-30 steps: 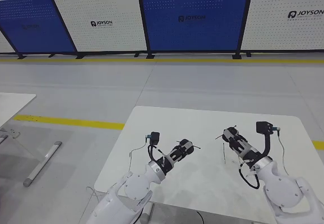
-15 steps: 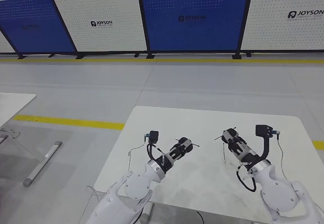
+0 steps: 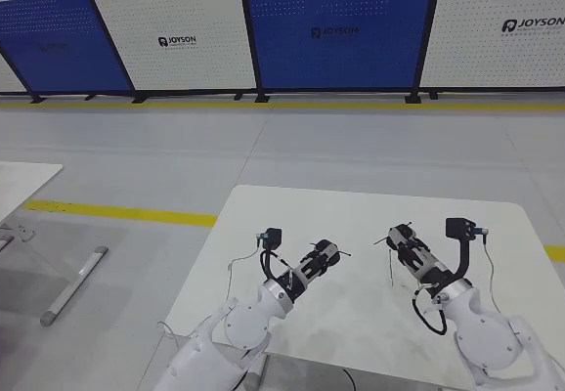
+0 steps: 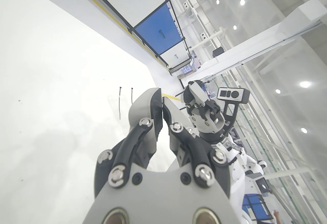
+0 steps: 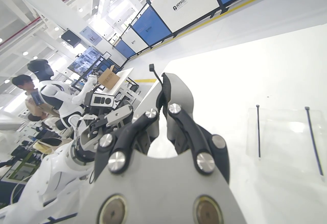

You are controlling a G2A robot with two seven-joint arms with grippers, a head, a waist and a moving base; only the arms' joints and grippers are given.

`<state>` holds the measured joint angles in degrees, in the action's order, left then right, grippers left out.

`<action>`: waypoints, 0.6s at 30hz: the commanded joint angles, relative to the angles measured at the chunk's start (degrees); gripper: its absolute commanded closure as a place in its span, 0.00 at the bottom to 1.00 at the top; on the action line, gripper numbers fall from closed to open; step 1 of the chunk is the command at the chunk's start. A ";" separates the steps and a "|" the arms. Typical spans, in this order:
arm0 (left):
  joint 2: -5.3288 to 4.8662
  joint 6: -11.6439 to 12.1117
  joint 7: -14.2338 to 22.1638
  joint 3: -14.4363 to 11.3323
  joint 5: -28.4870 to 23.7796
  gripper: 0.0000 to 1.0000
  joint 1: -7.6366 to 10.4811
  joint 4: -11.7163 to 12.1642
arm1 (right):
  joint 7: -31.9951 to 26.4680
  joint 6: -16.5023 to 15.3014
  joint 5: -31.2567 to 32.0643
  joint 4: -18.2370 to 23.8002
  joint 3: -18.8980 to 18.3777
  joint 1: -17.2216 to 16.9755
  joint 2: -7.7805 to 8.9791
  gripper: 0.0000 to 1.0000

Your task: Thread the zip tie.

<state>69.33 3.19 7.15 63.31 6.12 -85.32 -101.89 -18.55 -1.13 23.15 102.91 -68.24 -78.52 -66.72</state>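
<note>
Black zip tie (image 5: 152, 67) is pinched in the right claw (image 5: 163, 83), its head protruding beyond the tips. Left claw (image 4: 162, 103), pressed together on another black zip tie, has edged slightly towards it above the table (image 3: 292, 210). Claws remain apart; threading judged not yet begun.

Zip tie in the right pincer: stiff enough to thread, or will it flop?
Probably semi-stiff: the zip tie sticks out past the right pincer with only a slight bend. The two spare ties lie straight on the table, so it likely holds its line. Being thin, it may slip if tugged.
</note>
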 commanded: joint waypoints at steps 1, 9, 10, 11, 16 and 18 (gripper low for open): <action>0.00 0.00 0.00 0.00 0.00 1.00 0.00 0.00 | 0.15 -0.98 -0.73 0.05 0.51 -0.54 -0.11 1.00; 0.00 0.00 0.00 0.00 0.00 1.00 0.00 0.00 | 1.68 -2.88 -2.15 0.84 1.87 -2.31 -0.52 1.00; 0.00 0.00 0.00 0.00 0.00 1.00 0.00 0.00 | 1.60 -2.24 -2.24 0.76 1.93 -2.55 -0.56 1.00; 0.00 0.00 0.00 0.00 0.00 1.00 0.00 0.00 | 1.40 -1.72 -2.15 0.76 1.99 -2.56 -0.58 1.00; 0.00 0.00 0.00 0.00 0.00 1.00 0.00 0.00 | 1.40 -1.72 -2.15 0.76 1.99 -2.56 -0.58 1.00; 0.00 0.00 0.00 0.00 0.00 1.00 0.00 0.00 | 1.40 -1.72 -2.15 0.76 1.99 -2.56 -0.58 1.00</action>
<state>69.33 3.19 7.16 63.31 6.12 -85.32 -101.89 -17.16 -2.85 21.00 103.66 -66.26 -81.08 -67.30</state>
